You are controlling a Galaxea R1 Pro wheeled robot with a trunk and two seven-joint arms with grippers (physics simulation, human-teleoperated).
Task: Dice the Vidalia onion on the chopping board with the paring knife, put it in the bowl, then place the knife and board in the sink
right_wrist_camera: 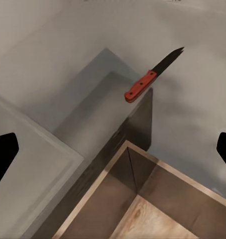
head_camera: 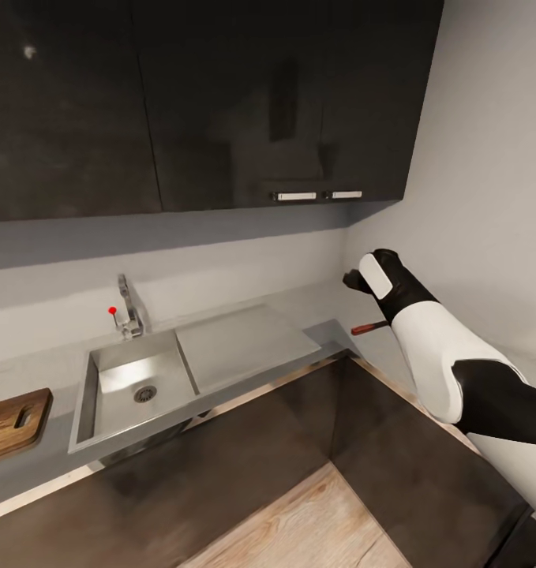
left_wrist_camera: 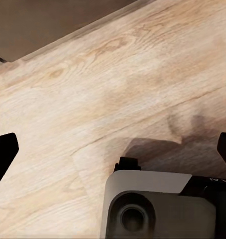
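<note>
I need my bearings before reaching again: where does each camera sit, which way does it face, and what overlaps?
Head: high, looking down over the grey steel sink, brown wooden chopping board and the raised right arm.
Left wrist: points down at the pale wood-plank floor; dark jaw tips show at the frame edges.
Right wrist: looks down at the countertop corner.
Shared: head and right wrist both see the red-handled paring knife.
</note>
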